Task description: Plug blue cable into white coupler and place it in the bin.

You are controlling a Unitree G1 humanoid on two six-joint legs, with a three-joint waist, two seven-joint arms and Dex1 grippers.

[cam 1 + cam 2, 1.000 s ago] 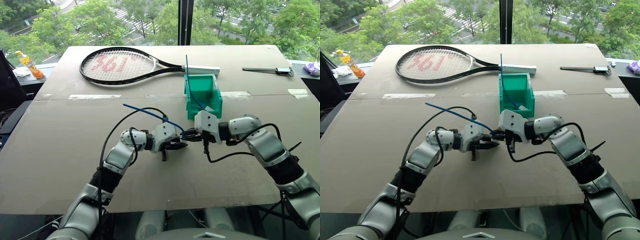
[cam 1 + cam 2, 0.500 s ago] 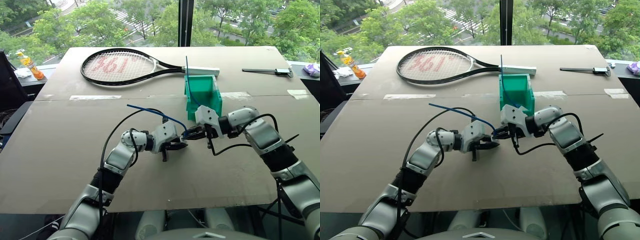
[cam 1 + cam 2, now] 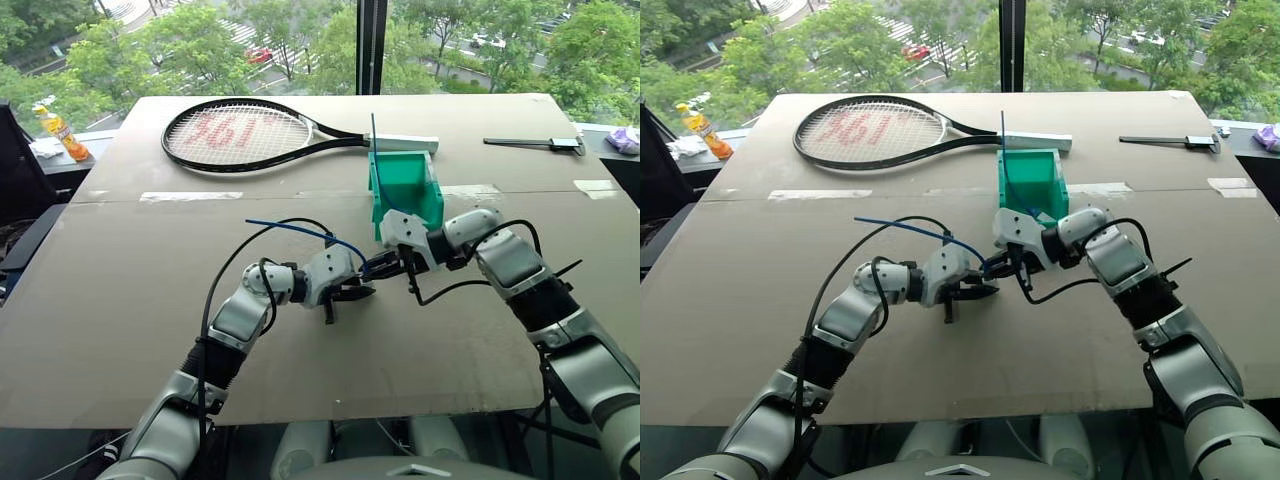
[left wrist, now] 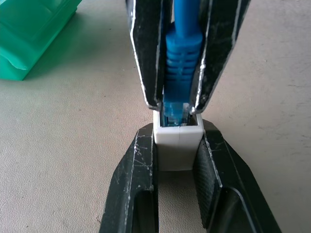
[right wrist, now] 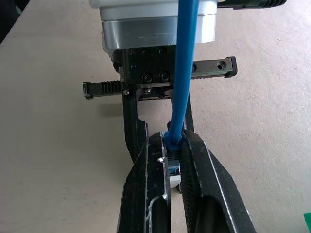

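My left gripper (image 4: 177, 130) is shut on the white coupler (image 4: 177, 148), holding it just above the table. The right gripper (image 5: 173, 141) meets it head-on, shut on the blue boot of the blue cable (image 4: 182, 48). The clear plug sits in the mouth of the coupler's socket. From there the cable (image 3: 300, 228) arcs back over my left wrist, its free end in the air. Both grippers meet at mid-table (image 3: 372, 275), just in front of the teal bin (image 3: 405, 170).
A second thin blue cable (image 3: 375, 135) stands straight up in the bin. A tennis racket (image 3: 240, 133) lies at the far side, its handle behind the bin. A dark tool (image 3: 540, 141) lies far right and a bottle (image 3: 58, 130) stands off the far left corner.
My right wrist has turned and its forearm has swung up toward the bin, with the fingers staying at the coupler. The cable's free end has dipped a little. The left arm is still.
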